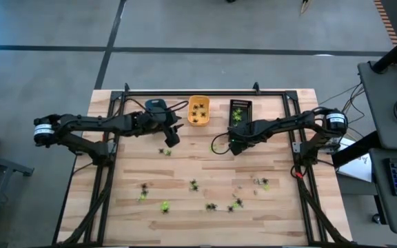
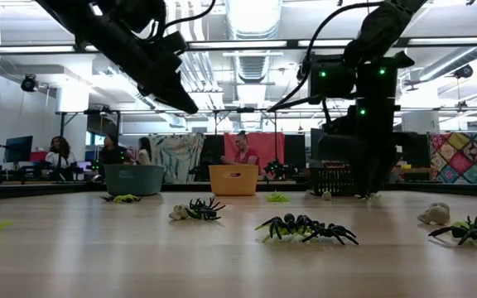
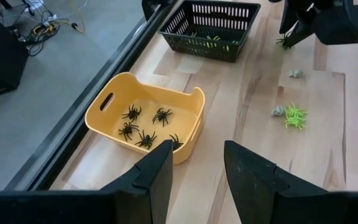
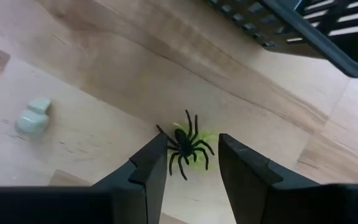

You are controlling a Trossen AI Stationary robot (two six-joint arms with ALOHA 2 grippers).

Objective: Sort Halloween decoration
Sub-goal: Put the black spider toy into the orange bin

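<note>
Right gripper [image 4: 191, 171] hovers with fingers apart over a black spider [image 4: 186, 149] lying on a yellow-green one, near the high view's centre, beside the black slotted basket [image 1: 240, 111]. More glossy plastic spiders [image 1: 211, 206] dot the lower wooden table [image 1: 185, 169]. Left gripper [image 3: 196, 171] — apart, empty — hangs by the smooth yellow tub [image 3: 114, 118] holding black spiders.

two dark jointed arms [image 1: 109, 124] with white shoulder collars and black cables.

five black spiders [image 3: 145, 127], perhaps, in one yellow tray [image 3: 193, 106].
</note>
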